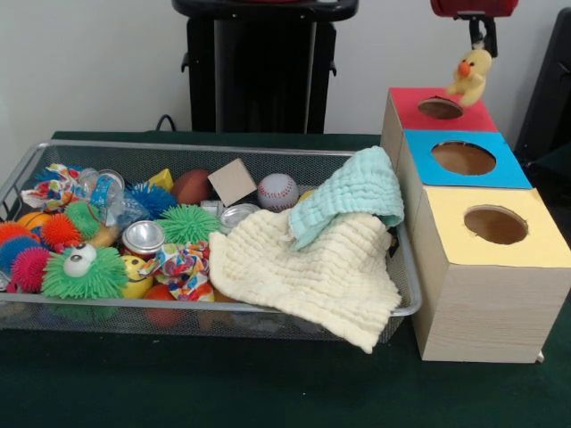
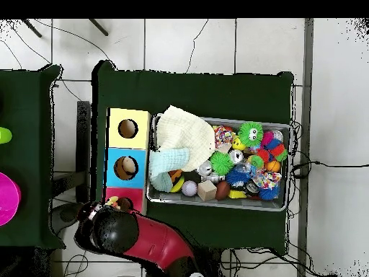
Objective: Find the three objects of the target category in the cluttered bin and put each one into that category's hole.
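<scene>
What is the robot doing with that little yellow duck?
The robot's gripper is holding the yellow duckling up in the air, right above the round hole in the red-faced box. It hasn't dropped it in yet. The wire basket beside the boxes is full of toys and cloths.

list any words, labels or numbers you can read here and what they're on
None can be read.
The cans in the wire basket have printed sides, too blurred to make out.
The red box, blue box and yellow box have plain faces with no writing.
</scene>
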Motion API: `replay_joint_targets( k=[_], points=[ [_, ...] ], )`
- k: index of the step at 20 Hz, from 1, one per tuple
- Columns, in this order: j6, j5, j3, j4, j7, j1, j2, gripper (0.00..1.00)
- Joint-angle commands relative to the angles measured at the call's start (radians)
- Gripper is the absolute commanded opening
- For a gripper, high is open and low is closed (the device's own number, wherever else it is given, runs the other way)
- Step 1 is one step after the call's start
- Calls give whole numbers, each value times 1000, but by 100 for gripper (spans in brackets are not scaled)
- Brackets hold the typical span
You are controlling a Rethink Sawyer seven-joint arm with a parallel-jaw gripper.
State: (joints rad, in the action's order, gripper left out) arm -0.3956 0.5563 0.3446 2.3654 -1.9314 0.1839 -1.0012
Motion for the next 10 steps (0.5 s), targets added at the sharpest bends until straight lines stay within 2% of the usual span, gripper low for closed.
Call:
replay_joint_targets(
  k=[1,5,10],
  points=[
    [-69,8,-45,41,-209,-20,44,0],
    [-8,-13,-76,53,-193,-31,83,0],
    [68,-17,-80,67,-168,-24,125,0]
  ],
)
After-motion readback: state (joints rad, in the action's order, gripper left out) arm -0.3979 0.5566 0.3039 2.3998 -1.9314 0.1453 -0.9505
